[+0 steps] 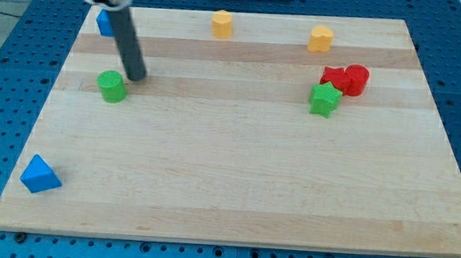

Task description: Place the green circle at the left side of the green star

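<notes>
Our tip [137,77] sits just upper right of green circle [112,86], apart or touching unclear. Green star [324,98] far right on bench [227,177]. No pincer: bare rod.

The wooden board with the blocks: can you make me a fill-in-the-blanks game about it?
1. The tip is just to the upper right of the green ____.
2. The green star sits on the view's ____ side of the board.
3. The two blocks at the view's top, one and another, are both ____.
4. The block nearest the view's bottom left corner is ____.

Missing words: circle; right; yellow; blue
</notes>
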Tool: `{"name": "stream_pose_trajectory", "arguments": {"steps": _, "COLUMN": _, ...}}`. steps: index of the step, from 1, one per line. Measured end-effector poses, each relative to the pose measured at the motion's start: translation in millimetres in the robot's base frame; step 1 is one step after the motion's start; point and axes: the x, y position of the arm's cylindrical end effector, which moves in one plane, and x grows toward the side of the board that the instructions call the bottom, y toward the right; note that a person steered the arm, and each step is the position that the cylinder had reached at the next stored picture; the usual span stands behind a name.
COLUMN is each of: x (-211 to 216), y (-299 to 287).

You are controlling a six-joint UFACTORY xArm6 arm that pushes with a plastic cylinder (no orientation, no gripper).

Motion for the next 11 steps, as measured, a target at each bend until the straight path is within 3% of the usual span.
{"name": "stream_pose_trajectory", "arguments": {"steps": 1, "x": -44.0, "y": -125.1}}
{"name": "stream_pose_trajectory", "arguments": {"steps": 2, "x": -5.3, "y": -122.4}}
{"name": "stream_pose_trajectory", "arguments": {"steps": 3, "x": 40.6, "y": -97.2}}
{"name": "stream_pose_trajectory", "arguments": {"steps": 5, "x": 20.7, "y": 97.8}}
{"name": "stream_pose_trajectory", "arguments": {"steps": 6, "x": 25.0, "y": 112.5}}
{"name": "stream_pose_trajectory", "arguments": {"steps": 7, "x": 35.6, "y": 31.7}}
{"name": "stream_pose_trajectory", "arguments": {"steps": 8, "x": 69.2, "y": 118.4}}
{"name": "stream_pose_trajectory", "arguments": {"steps": 9, "x": 65.3, "y": 217.3}}
{"name": "stream_pose_trajectory", "arguments": {"steps": 10, "x": 56.6, "y": 265.6}}
{"name": "stream_pose_trajectory", "arguments": {"steps": 11, "x": 68.7, "y": 217.6}}
